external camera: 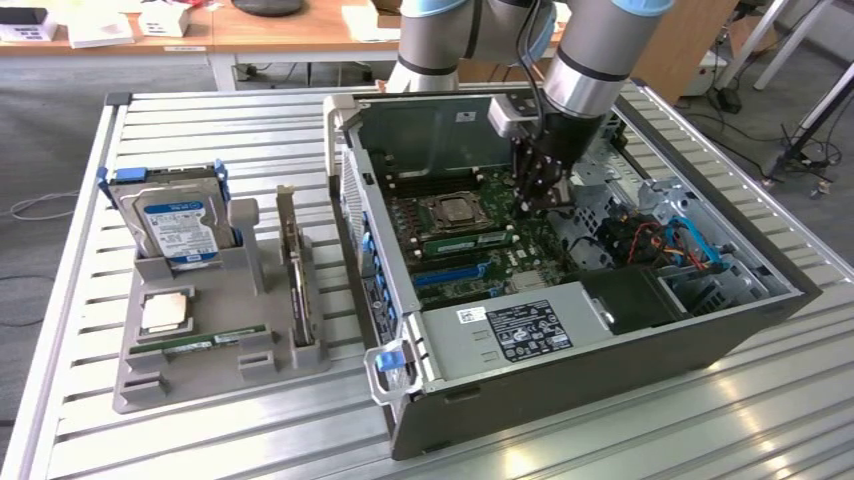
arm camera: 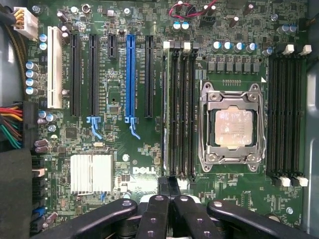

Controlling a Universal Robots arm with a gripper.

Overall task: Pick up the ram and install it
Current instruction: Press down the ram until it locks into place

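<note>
- Hanging inside the open computer case (external camera: 601, 360), the gripper (arm camera: 169, 187) has its fingers (arm camera: 155, 219) pressed fully together, gripping nothing visible.
- Just beyond its tips, the ram (external camera: 470, 241) stands on edge in a slot beside the processor socket (external camera: 458, 212), centre of the exterior view.
- It looks light, stiff, thin and fragile; bare top edge or ends suit holding, not chips.
- Another green stick (external camera: 200, 342) lies in the grey tray (external camera: 147, 390), lower left.
</note>
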